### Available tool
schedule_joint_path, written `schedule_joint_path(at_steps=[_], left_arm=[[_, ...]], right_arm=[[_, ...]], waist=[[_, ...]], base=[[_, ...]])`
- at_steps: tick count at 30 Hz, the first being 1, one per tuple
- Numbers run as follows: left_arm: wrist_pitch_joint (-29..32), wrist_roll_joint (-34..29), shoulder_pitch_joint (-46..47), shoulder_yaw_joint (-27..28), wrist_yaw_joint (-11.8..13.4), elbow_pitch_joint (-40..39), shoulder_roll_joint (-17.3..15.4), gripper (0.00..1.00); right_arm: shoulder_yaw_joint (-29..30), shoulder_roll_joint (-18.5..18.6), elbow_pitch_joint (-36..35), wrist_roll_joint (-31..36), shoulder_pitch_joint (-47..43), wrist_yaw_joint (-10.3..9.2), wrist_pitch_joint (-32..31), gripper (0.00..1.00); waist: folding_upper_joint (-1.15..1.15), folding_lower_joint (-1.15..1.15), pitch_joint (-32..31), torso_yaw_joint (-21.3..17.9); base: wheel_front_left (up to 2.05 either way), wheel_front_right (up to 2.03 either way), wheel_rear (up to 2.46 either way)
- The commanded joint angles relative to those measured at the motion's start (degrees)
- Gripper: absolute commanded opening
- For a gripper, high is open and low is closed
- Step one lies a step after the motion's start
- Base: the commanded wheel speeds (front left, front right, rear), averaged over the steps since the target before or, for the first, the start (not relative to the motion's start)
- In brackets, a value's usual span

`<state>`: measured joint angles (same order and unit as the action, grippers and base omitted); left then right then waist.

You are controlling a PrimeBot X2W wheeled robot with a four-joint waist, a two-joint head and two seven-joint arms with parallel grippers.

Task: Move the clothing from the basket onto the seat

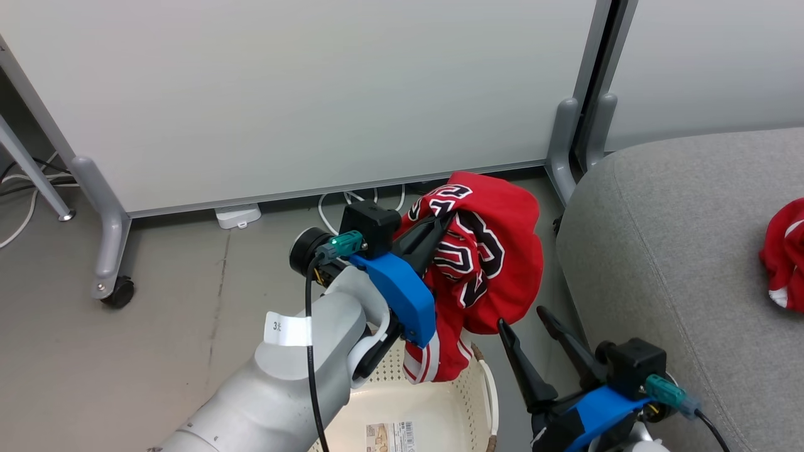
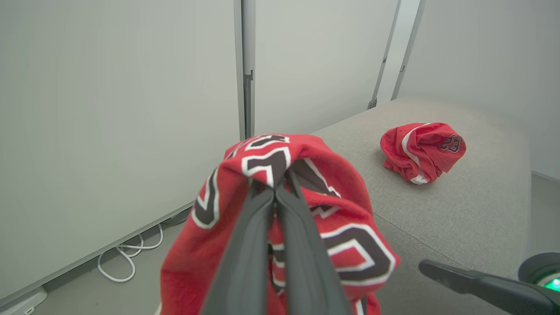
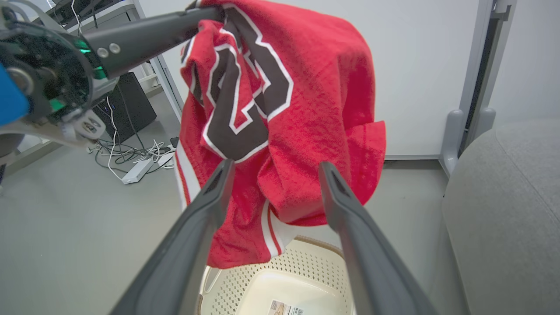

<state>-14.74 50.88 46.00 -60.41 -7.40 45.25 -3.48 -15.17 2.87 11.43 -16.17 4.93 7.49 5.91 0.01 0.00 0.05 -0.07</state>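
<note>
left gripper (image 1: 445, 221) is clenched on the jersey (image 1: 502, 251), holding it high over the basket (image 1: 485, 376), i think to clear the rim. right gripper (image 1: 522, 317) is released, empty. second garment (image 1: 785, 251) lies on the seat (image 1: 678, 238).

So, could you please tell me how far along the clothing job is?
Done: one red garment lies on the seat. In hand: the left tool is shut on the second garment, held above the basket. Left: carry it across to the seat and release it. The right tool is open, holding nothing.
</note>
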Motion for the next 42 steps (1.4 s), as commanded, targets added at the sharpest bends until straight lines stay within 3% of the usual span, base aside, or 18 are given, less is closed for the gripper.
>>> schedule_joint_path(at_steps=[1,21,39,40,42], left_arm=[[-0.35,0.05,0.82,-0.22,-0.12,0.05,0.03,0.0],[-0.52,1.22,0.89,-2.21,-0.12,-0.88,0.41,0.0],[-0.53,2.61,0.72,-4.79,-0.12,-1.62,0.52,0.0],[-0.53,2.71,0.82,-4.86,-0.12,-1.61,0.53,0.0],[-0.53,2.83,1.02,-4.92,-0.12,-1.54,0.53,0.0]], right_arm=[[0.4,0.03,0.25,0.68,0.75,0.01,-0.16,1.0],[0.98,0.02,16.24,3.59,14.98,0.01,-1.76,1.0],[-4.82,0.02,32.71,0.06,25.61,0.01,1.52,1.0],[-5.3,0.02,33.24,-0.68,25.91,0.01,1.57,0.78],[-6.2,0.02,34.24,-1.92,26.59,0.01,2.1,0.0]], waist=[[-0.01,0.0,0.08,-0.08],[-0.01,0.0,1.01,0.49],[-0.01,0.0,0.65,1.3],[-0.01,0.0,0.69,1.31],[-0.01,0.0,0.76,1.29]], base=[[0.0,0.0,0.0],[0.0,0.0,0.0],[0.0,0.0,0.0],[0.0,0.0,0.0],[0.0,0.0,0.0]])
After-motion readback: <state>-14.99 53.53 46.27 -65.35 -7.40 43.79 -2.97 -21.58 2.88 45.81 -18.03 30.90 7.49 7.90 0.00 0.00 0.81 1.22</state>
